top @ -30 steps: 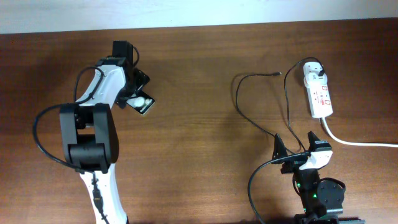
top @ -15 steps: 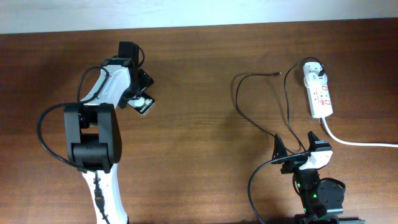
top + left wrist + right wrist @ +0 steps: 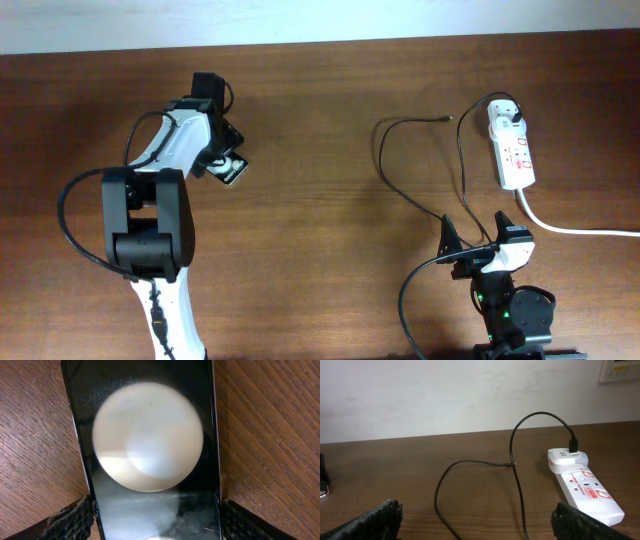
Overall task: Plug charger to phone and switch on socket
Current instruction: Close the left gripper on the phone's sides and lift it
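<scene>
My left gripper [image 3: 156, 517] straddles the phone [image 3: 150, 450], far left on the table [image 3: 320, 250], pads [image 3: 75, 520] at its long edges; I can't tell if they clamp. My right gripper [image 3: 475, 222] gapes wide, empty, near the charger [image 3: 384, 165] and socket [image 3: 515, 155].

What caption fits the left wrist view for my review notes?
Left claw straddling the flat glossy black phone, round white shape on it, lying on the brown wooden table.
</scene>
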